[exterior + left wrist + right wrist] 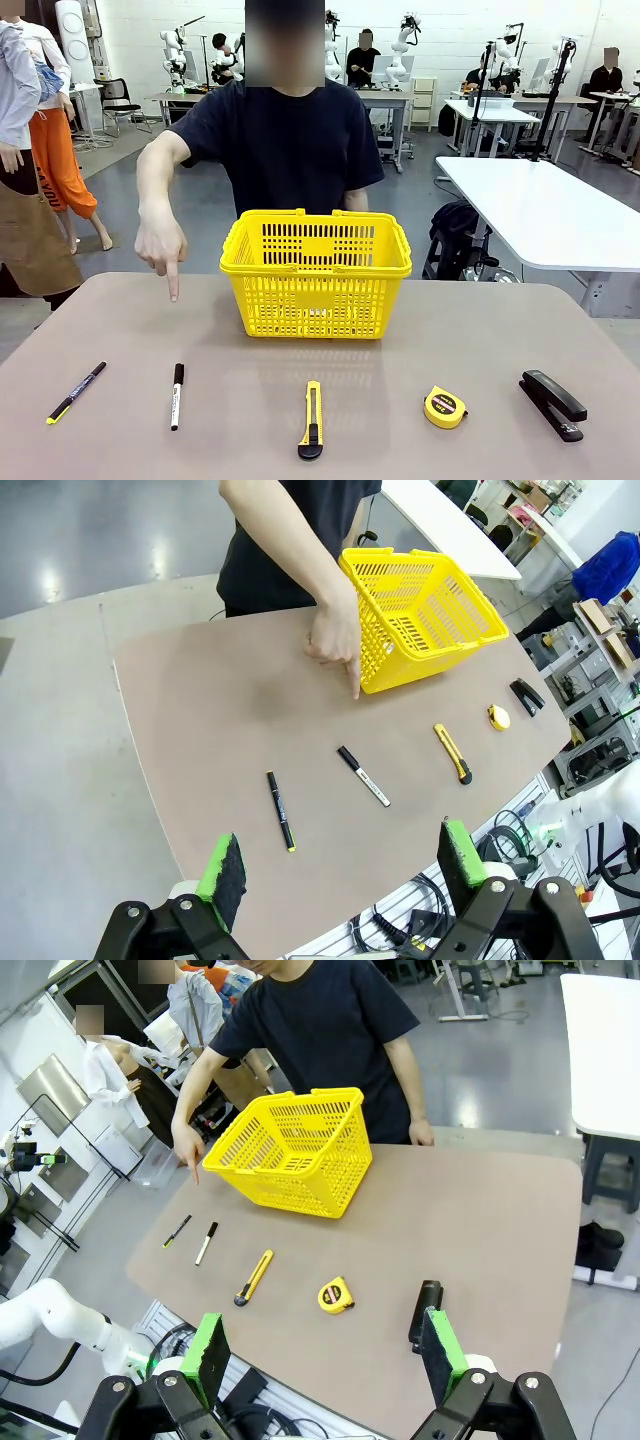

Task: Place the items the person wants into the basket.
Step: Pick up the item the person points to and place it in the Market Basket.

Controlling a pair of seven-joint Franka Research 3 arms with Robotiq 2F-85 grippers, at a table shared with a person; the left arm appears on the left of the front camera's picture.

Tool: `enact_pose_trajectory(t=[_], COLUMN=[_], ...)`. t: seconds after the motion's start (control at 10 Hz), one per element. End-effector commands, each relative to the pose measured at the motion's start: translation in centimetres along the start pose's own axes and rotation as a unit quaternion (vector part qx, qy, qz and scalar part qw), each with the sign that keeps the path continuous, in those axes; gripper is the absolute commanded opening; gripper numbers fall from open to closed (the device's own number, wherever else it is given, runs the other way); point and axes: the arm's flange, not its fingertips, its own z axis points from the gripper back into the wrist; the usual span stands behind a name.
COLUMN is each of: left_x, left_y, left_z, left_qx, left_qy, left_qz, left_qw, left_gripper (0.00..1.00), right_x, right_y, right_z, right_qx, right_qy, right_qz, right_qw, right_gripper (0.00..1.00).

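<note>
Left claw [342,858] hangs released, jaws wide, the white marker [363,775] lying well beyond its fingertips on the table [230,710].

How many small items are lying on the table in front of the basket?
5, in one row, from the robot's left: black pen, white marker, utility knife, tape measure, black stapler. Nothing seems hidden.

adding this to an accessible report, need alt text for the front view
A person in a navy T-shirt stands behind a yellow basket on a table, one hand pointing down just beyond a marker. Along the near edge lie, left to right, a pen, the marker, a knife, a tape measure and a stapler.
</note>
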Motion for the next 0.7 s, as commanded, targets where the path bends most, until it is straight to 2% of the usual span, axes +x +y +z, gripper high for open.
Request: enact_pose_trajectory(t=[0.0,0.2,0.3,0.6], left_x=[0.3,0.4,-0.1,-2.7], left_y=[-2.4,-9.9,-13.0,-19.1], left_z=[-1.8,-6.8,-9.1,-16.4], left_qx=[0.022,0.077,0.098,0.178], left_qy=[0.019,0.02,0.039,0.08], left_qz=[-0.011,-0.005,0.0,0.03], left_qw=[1.0,0.997,0.994,0.98], left_gripper=[1.0,1.0,1.0,1.0], right_x=[0.0,0.0,0.0,0.0], right_y=[0.1,0.1,0.1,0.1], right_z=[0.1,0.1,0.1,0.1], right_qx=[0.0,0.0,0.0,0.0], right_qy=[-0.001,-0.001,-0.001,-0.001], right_qz=[0.001,0.001,0.001,0.001], right_qw=[1.0,1.0,1.0,1.0], right_gripper=[1.0,1.0,1.0,1.0])
